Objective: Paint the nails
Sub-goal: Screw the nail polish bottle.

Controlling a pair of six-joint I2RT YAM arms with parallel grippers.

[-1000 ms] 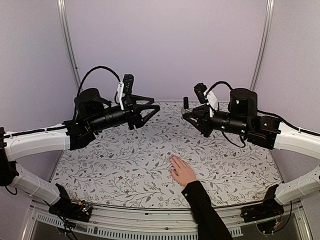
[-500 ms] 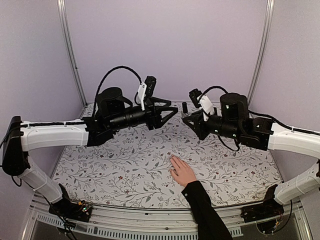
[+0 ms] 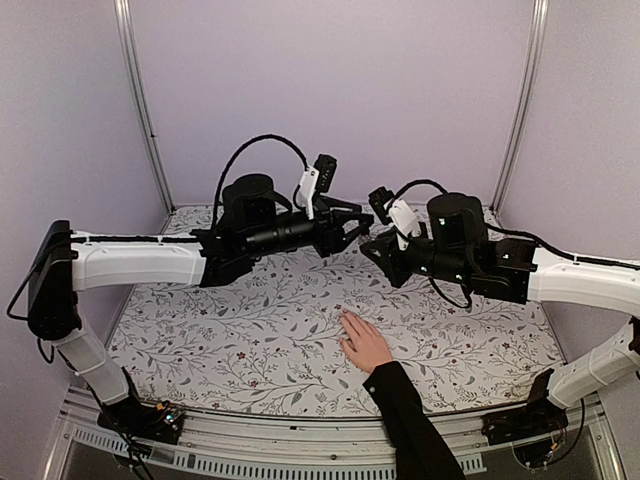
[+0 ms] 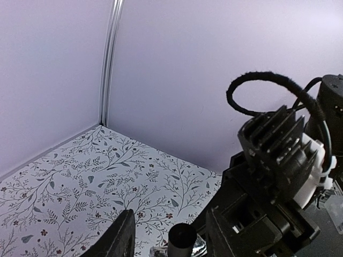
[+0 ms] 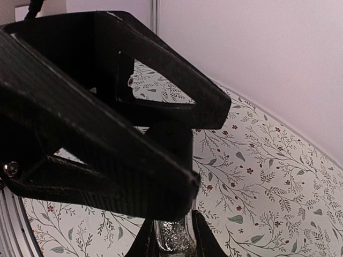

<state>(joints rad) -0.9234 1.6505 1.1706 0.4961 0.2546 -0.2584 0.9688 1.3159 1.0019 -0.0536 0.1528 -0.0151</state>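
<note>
A light-skinned hand [image 3: 365, 345] with a black sleeve [image 3: 412, 425] lies palm down on the flowered table [image 3: 220, 330]; its nails are too small to make out. My right gripper [image 3: 369, 244] is shut on a small glitter polish bottle [image 5: 174, 235] with a black cap [image 5: 172, 140], held upright above the table's back middle. My left gripper [image 3: 352, 222] is open, with one finger on each side of the cap [image 4: 182, 237] and a gap showing on both sides. The left fingers [image 5: 107, 160] fill most of the right wrist view.
Lilac walls close the back and sides, with metal posts [image 3: 140, 100] in the corners. The two wrists nearly meet above the back middle of the table. The hand lies near the front edge, below and in front of both grippers.
My left arm has stretched to the right until its open fingers straddle the bottle's cap. My right gripper has shifted a little lower with the bottle. The hand has not moved.
</note>
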